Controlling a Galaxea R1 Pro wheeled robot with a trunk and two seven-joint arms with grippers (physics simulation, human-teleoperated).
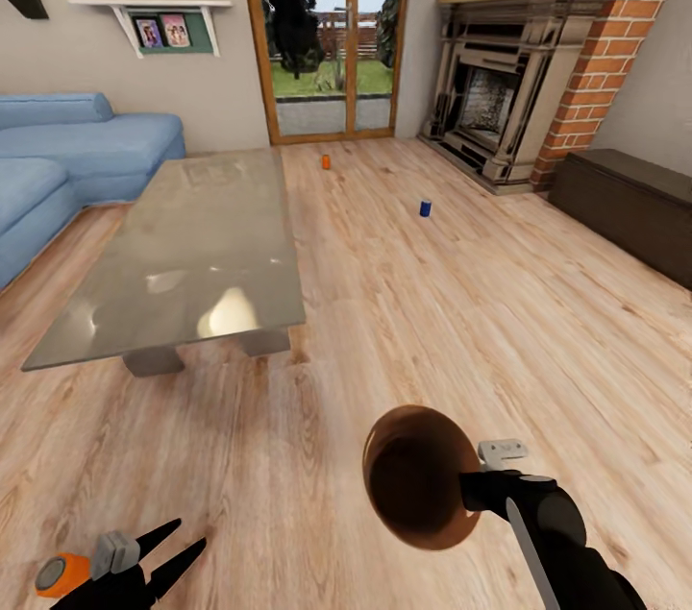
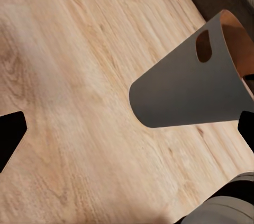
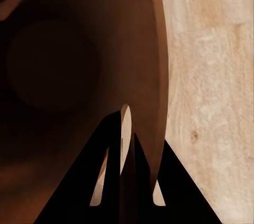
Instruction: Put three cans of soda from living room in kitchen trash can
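Note:
The trash can (image 1: 418,475) hangs tilted over the wooden floor, its copper-brown inside facing the head camera. My right gripper (image 1: 469,489) is shut on its rim; in the right wrist view the fingers (image 3: 114,145) pinch the wall of the trash can (image 3: 79,65). The left wrist view shows its grey outside (image 2: 185,86) with a handle hole. An orange can of soda (image 1: 325,161) stands on the floor near the glass doors, and a blue can of soda (image 1: 425,207) stands nearer the fireplace. The second orange can is beside my left gripper. My left gripper (image 1: 190,534) is open and holds nothing, low at the near left.
A long glass-topped low table (image 1: 192,245) stands left of centre, with the blue sofa (image 1: 77,149) behind it. The brick fireplace (image 1: 509,91) and a dark low cabinet (image 1: 625,197) line the right wall. Open floor runs between the table and the cabinet toward the cans.

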